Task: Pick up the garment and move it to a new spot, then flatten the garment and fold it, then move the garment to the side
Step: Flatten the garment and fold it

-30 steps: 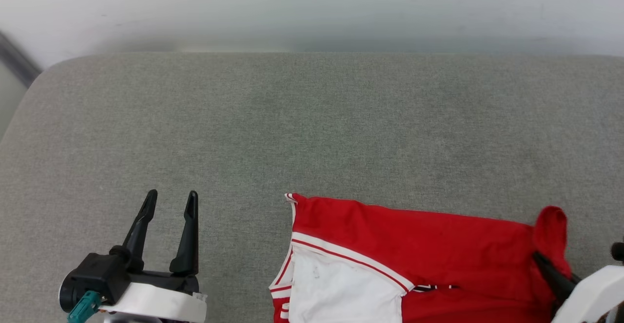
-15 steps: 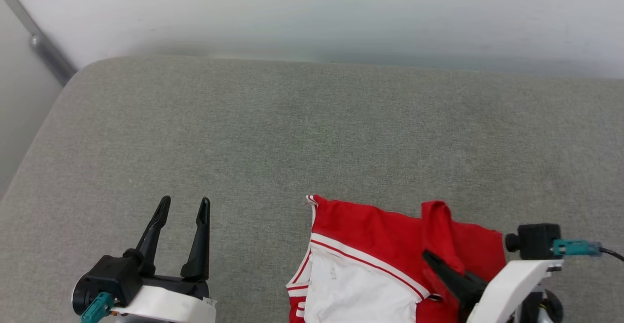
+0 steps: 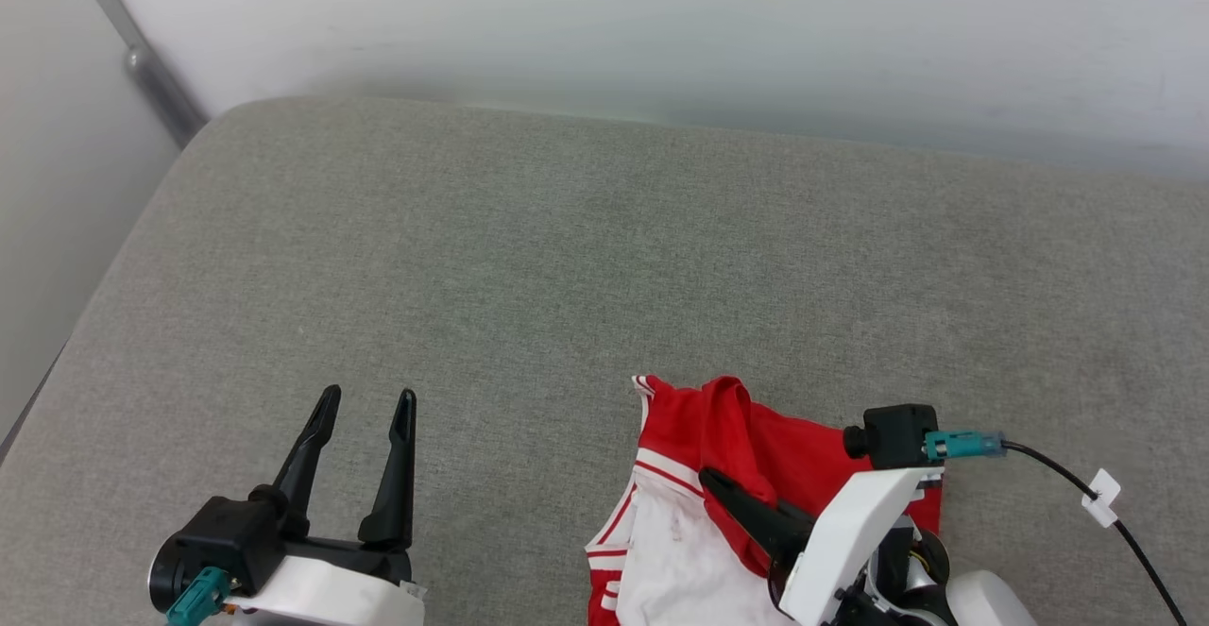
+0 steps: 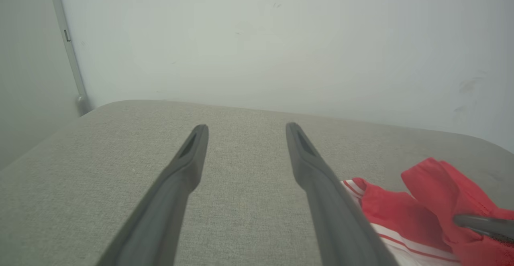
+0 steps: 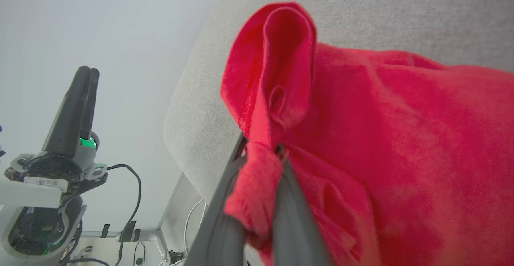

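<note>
One garment fold, apparently raised, tight in right end effector; left end effector agape.

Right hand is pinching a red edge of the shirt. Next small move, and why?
Probably carry the pinched edge leftward over the white panel and lower it. The right hand is shut on a raised flap of the garment, which stands above the flat part on the cushion; the left hand is open, apart from it.
</note>
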Controlling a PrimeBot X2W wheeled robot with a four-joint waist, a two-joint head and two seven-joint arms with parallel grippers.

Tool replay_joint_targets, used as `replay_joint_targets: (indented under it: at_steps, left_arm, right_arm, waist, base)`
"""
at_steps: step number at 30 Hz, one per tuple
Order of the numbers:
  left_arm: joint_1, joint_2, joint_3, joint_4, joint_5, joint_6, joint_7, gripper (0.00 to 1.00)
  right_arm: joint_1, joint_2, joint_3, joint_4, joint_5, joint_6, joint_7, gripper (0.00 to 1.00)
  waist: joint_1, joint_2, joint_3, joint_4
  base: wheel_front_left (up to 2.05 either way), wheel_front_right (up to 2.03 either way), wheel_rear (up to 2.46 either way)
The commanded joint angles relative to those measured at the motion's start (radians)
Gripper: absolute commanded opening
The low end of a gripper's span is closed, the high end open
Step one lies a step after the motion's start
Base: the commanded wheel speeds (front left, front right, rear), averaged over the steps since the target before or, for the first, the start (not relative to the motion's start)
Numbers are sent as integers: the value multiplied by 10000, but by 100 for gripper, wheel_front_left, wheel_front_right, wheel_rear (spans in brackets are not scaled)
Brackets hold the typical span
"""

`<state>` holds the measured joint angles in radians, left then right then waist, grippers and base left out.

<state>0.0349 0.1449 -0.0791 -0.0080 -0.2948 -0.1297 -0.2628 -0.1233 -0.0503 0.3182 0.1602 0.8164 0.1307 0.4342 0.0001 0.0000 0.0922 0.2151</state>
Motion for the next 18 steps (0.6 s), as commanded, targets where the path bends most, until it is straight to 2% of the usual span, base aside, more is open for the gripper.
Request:
replay_joint_targets:
  at_steps: [1, 2, 3, 4, 5, 10, 14, 18]
  left_arm:
    - [5, -3, 18, 2, -56, -11, -25, 100]
    - [-2, 1, 10, 11, -65, -11, -24, 100]
    - [-19, 2, 5, 28, -76, -11, -25, 100]
    - [-33, 10, 5, 39, -80, -3, -25, 100]
    - [-37, 9, 20, 52, -95, -3, -25, 100]
    - [29, 13, 104, 99, -155, -3, -25, 100]
    - [82, -11, 137, 103, -229, -3, -25, 100]
    - [127, 30, 194, 63, -244, -3, -25, 100]
  right_arm:
    - [-169, 0, 30, 222, -120, 0, -103, 0]
    - [-286, 3, 97, 385, -238, 0, -163, 0]
    - [-409, 8, 170, 537, -342, 0, -242, 23]
    - [-464, 7, 221, 675, -329, 0, -316, 77]
    - [-462, 5, 294, 811, -230, 0, -359, 100]
    - [-714, -1, 1029, 771, 187, 0, -566, 100]
    - [-898, 1, 1235, 636, 233, 0, -526, 100]
    - [-1328, 0, 730, 555, -931, 0, -600, 100]
  waist:
    - [-1, 0, 3, 54]
    - [-1, 0, 29, 93]
    - [-1, 0, 45, 120]
    - [-1, 0, 55, 139]
    - [-1, 0, 57, 149]
    - [-1, 0, 30, 108]
    - [-1, 0, -85, -24]
    - [-1, 0, -173, -282]
  base:
    - [0, 0, 0]
    - [0, 0, 0]
    - [0, 0, 0]
    - [0, 0, 0]
    - [0, 0, 0]
    - [0, 0, 0]
    - [0, 0, 0]
    - [0, 0, 0]
